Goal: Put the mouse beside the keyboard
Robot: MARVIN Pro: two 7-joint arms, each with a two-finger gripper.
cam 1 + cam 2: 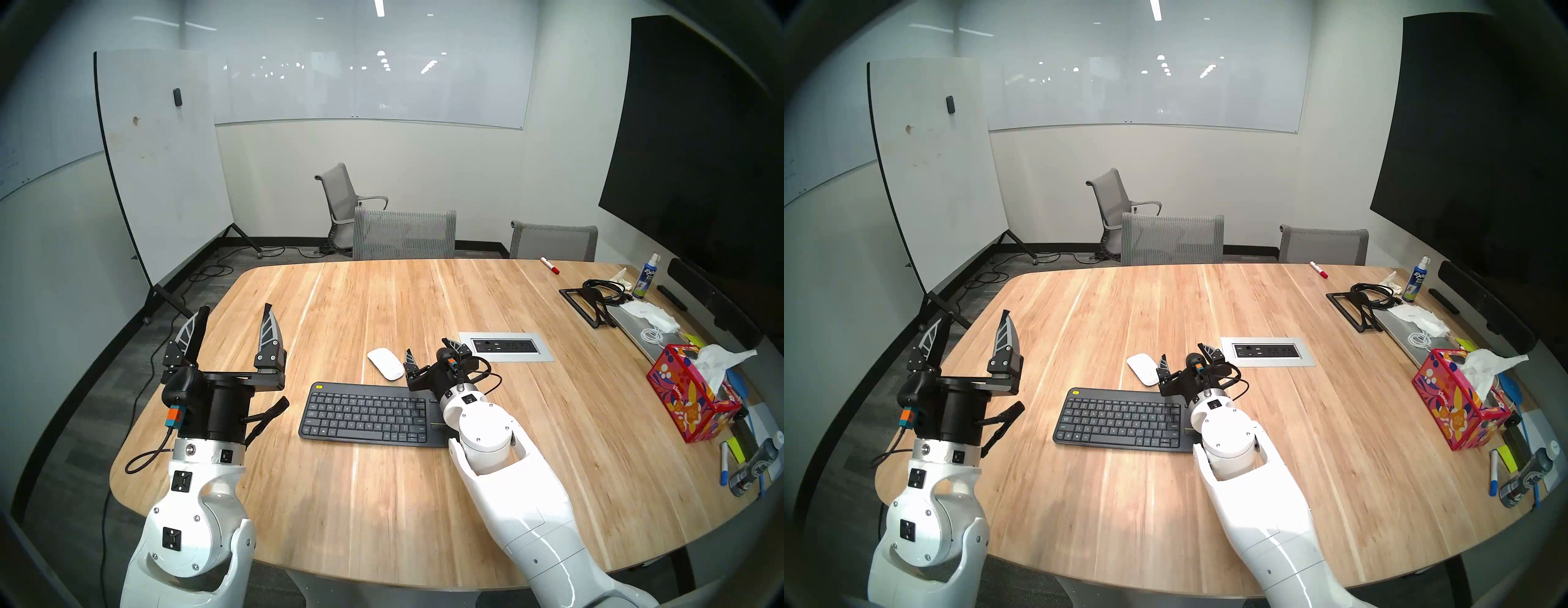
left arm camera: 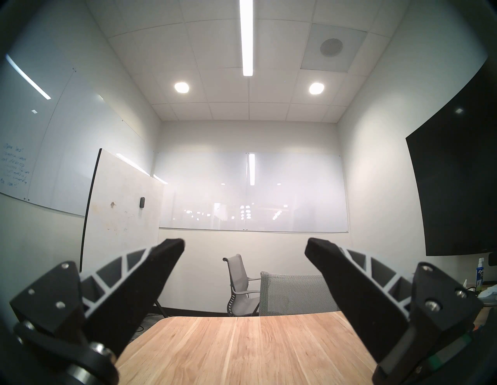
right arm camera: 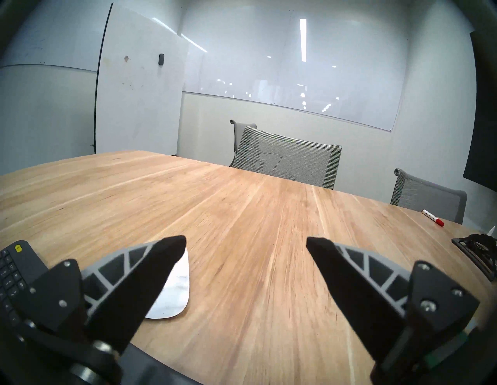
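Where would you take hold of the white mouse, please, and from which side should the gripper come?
Probably across its narrow width, from above. The mouse lies flat and low on the table, so a level approach finds little edge. The right gripper is open just to its right, nearly level; it would likely need tilting down.

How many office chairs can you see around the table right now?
3: one chair at the table's far edge, one chair to its right at that edge, one chair standing back by the wall. Nearer ones may be out of view.
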